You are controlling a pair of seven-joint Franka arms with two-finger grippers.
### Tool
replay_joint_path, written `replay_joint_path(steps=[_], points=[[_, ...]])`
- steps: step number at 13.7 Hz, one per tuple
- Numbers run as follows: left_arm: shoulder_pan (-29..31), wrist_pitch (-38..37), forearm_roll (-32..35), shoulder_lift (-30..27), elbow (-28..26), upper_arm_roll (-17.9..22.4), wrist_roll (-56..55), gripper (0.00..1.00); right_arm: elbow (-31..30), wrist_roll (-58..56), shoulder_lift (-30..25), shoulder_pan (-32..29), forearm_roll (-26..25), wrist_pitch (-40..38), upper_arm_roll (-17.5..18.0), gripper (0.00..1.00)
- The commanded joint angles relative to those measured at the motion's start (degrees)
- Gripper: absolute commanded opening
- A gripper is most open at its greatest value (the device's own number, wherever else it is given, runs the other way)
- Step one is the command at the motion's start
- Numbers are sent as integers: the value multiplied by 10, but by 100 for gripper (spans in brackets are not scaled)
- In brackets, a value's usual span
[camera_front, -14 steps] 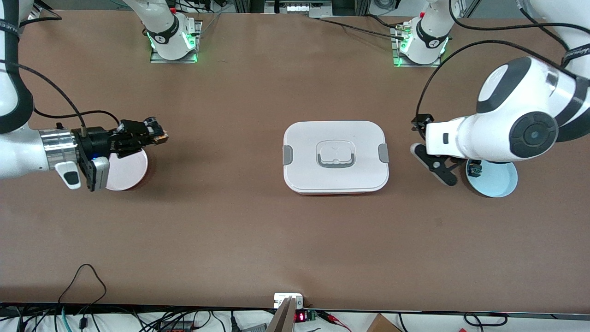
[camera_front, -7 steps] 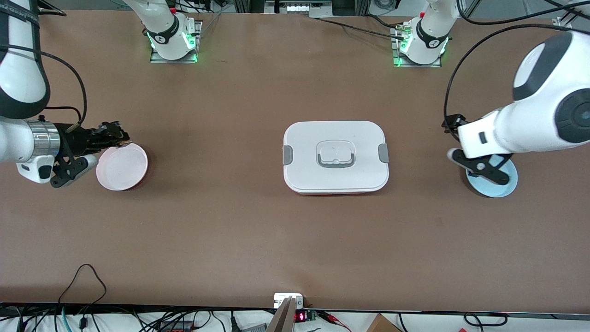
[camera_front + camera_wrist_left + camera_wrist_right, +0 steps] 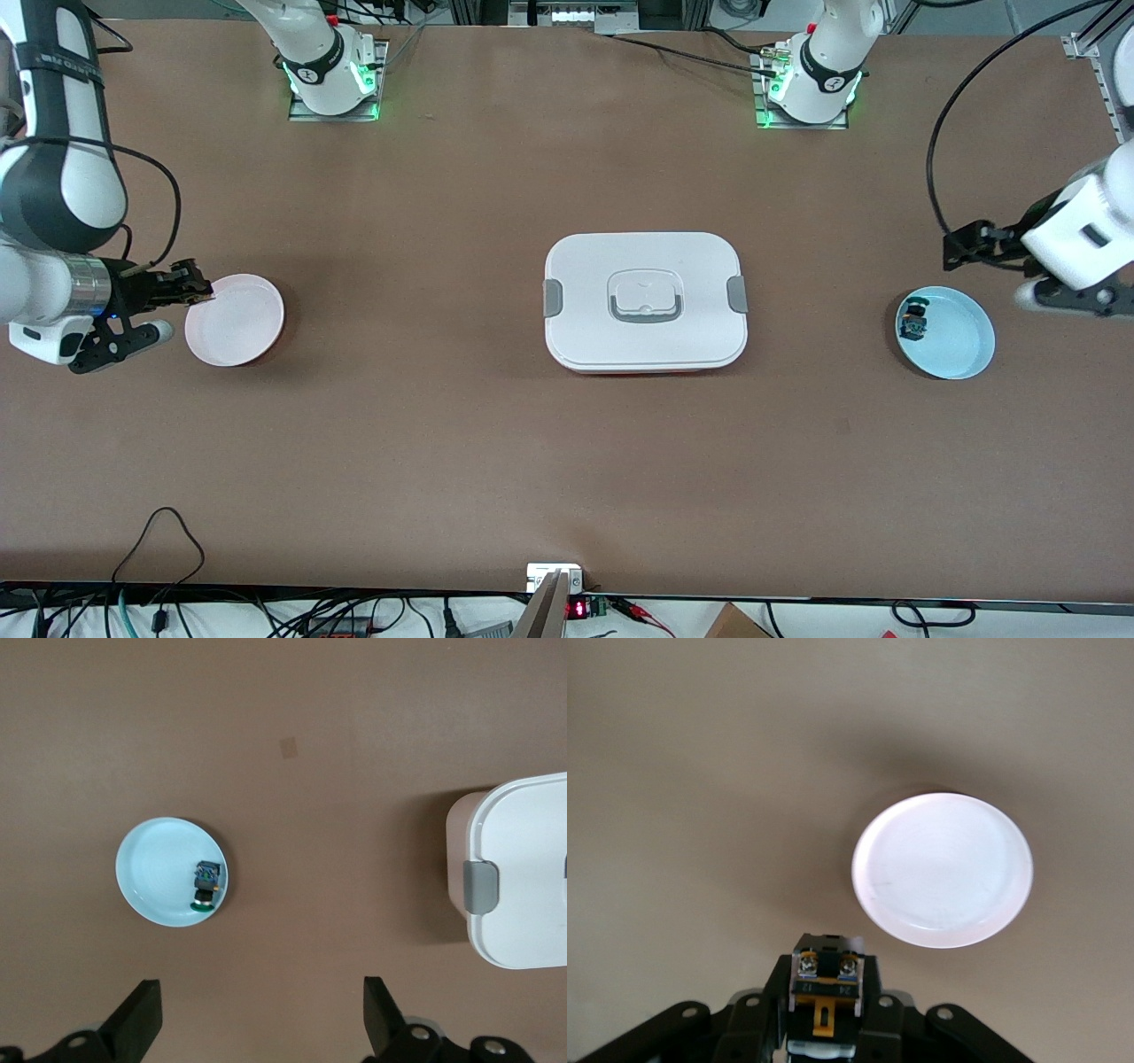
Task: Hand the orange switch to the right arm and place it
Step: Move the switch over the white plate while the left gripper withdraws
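Observation:
My right gripper (image 3: 197, 291) is shut on the orange switch (image 3: 826, 988), a small black part with an orange band and two screw terminals. It holds the switch just off the rim of the pink plate (image 3: 235, 320), at the side toward the right arm's end of the table. The plate (image 3: 942, 870) has nothing on it. My left gripper (image 3: 1010, 270) is open and holds nothing. It hangs over bare table beside the light blue plate (image 3: 952, 341), toward the left arm's end. In the left wrist view its fingertips (image 3: 142, 1005) stand wide apart.
A small dark part with a teal-green cap (image 3: 912, 323) lies in the light blue plate (image 3: 159, 877) and also shows in the left wrist view (image 3: 205, 886). A white lidded box with grey clips (image 3: 645, 301) stands mid-table. Cables run along the table edge nearest the front camera.
My right gripper has drawn back with the switch from over the pink plate to just off its rim. My left arm has swung off the blue plate, uncovering the green-capped part.

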Motion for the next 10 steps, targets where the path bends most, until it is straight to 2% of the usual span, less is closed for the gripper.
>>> replay_joint_path(steps=[1,4,6,8,10], points=[[-78,55,-49,-110,-127,112,-11,100,-52,52,-12,0,-38,58,6,0],[-102,76,-43,-134,-127,118,-1,100,-121,73,-11,-2,-57,156,6,0],[-102,74,-43,-130,-127,118,1,100,-173,73,-11,-10,-57,231,6,0],[-103,64,-43,-111,-120,116,-1,100,-197,73,3,-22,-57,286,6,0],[-104,56,-43,-108,-117,115,1,100,-203,73,14,-25,-57,304,5,0]])
